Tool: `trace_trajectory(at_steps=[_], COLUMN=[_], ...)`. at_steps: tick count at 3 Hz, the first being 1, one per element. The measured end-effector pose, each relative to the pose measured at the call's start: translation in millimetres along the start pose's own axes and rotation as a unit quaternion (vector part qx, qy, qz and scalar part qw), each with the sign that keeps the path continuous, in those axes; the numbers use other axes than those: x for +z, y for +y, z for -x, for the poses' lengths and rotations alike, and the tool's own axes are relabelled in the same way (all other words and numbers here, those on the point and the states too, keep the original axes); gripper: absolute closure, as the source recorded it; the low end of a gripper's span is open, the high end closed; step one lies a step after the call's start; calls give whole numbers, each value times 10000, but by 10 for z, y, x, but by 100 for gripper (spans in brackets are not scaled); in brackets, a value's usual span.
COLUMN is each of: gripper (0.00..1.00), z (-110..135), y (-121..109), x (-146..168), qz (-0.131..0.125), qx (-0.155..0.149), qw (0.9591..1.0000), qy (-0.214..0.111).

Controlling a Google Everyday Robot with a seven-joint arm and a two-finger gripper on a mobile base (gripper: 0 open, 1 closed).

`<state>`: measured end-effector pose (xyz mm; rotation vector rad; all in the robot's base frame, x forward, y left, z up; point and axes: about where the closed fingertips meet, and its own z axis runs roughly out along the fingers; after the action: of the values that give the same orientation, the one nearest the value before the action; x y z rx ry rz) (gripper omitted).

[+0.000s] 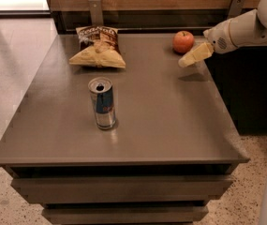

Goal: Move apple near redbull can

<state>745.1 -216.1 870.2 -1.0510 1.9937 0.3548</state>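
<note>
The apple (183, 41), red-orange and round, sits near the far right corner of the grey table (161, 116). The redbull can (102, 103), slim, blue and silver with an open pull-tab top, stands upright left of the table's middle, well apart from the apple. My gripper (189, 59) reaches in from the right on a white arm (245, 29). Its pale yellowish tip hovers just right of and in front of the apple, close to it but not holding it.
A yellow-brown crinkled chip bag (97, 48) lies at the far left of the table. A wooden wall panel with metal brackets (95, 8) runs behind the table. The table's right edge drops to a dark area and speckled floor (259, 172).
</note>
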Motion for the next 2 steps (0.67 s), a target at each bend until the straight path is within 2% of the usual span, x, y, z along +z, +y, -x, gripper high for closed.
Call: trace_trajectory(at_steps=[2], gripper=[0], z=[-46], y=[-385], x=[170], qz=[-298], qx=[347], qw=[9982], qy=[-390])
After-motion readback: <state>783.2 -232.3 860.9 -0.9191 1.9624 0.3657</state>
